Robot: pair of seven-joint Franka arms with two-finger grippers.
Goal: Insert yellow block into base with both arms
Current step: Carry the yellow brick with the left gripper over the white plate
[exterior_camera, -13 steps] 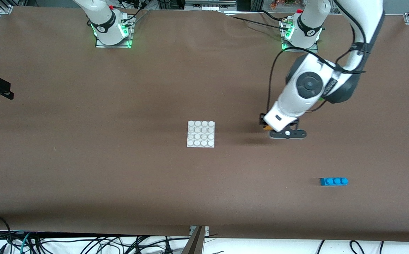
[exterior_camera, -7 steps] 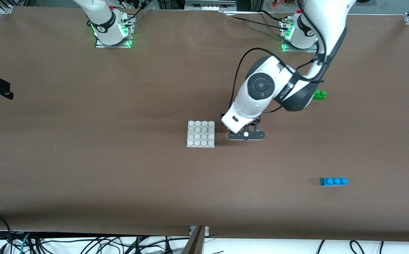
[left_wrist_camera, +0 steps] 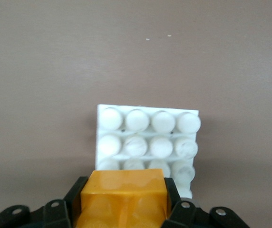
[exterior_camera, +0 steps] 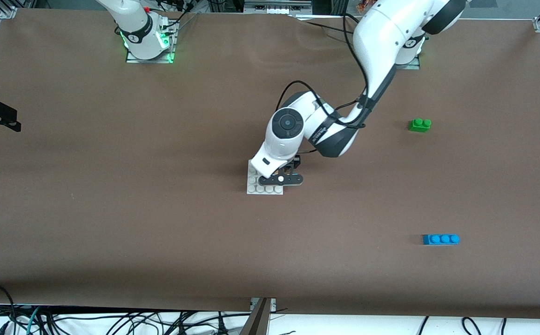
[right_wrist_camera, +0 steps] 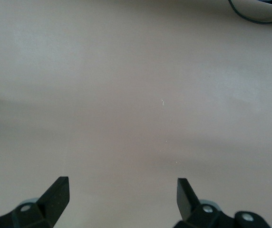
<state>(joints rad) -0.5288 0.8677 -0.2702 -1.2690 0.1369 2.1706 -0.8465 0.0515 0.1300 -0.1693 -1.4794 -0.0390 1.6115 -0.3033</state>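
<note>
Over the base (exterior_camera: 253,188) at frame centre, my left gripper (left_wrist_camera: 124,209) clamps the yellow block (left_wrist_camera: 123,194); my right gripper (right_wrist_camera: 121,197) waits, fingers spread.

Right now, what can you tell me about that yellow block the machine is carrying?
The yellow block is a small orange-yellow brick that looks like smooth, glossy plastic. Only its upper part shows in the left wrist view; two rounded studs show at the bottom of the view. The left pincer is shut on it, black fingers pressing its two sides and holding it level. It hangs over the edge of the white studded base, not yet pressed on. In the front view the arm hides it.
</note>
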